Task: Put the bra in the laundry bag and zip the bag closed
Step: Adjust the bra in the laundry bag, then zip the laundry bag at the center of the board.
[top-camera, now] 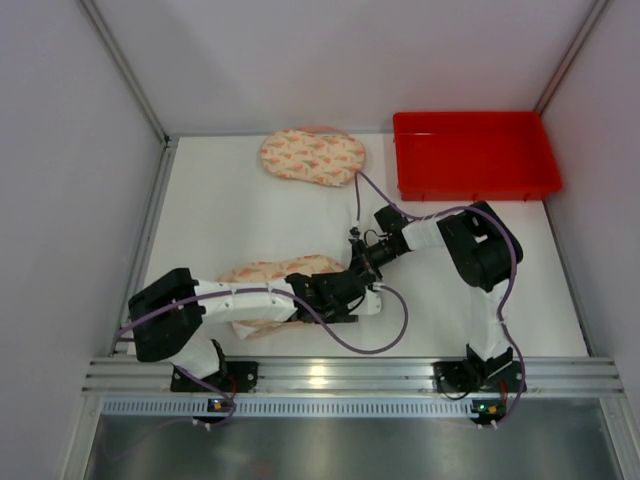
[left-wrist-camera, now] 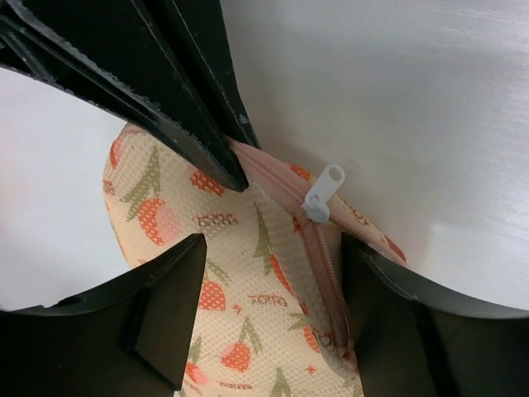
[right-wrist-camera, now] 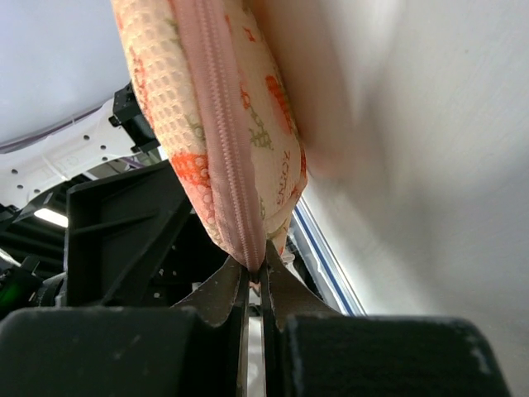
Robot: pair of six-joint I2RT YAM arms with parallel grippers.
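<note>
The laundry bag (top-camera: 270, 270) is located on the desk (top-camera: 230, 210), close to the near edge and left of its middle, and is partly covered by the left arm. It is made of cream mesh printed with red and green motifs, and a pink zipper (right-wrist-camera: 216, 124) is sewn along its seam.

The right hand (right-wrist-camera: 254, 269) is clenched on the tip of the laundry bag, exactly where the zipper ends; the fabric is pinched between both fingers and hangs away from them in the right wrist view.

The left hand (left-wrist-camera: 273, 248) is released. Its fingers (left-wrist-camera: 165, 314) are set apart on either side of the laundry bag, and nothing is grasped. Between them the zipper is seen, with a white zipper pull (left-wrist-camera: 321, 194) standing up from the seam. In the same view the right hand is seen gripping the fabric just beside the pull.

In the top view both hands are met near the middle of the desk, the left hand (top-camera: 340, 290) just beside the right hand (top-camera: 358, 252).

A second patterned, two-lobed fabric piece (top-camera: 312, 157) is laid at the far edge, near its middle. Whether it is the bra cannot be told.

A red tray (top-camera: 475, 192) is placed at the far right corner.
</note>
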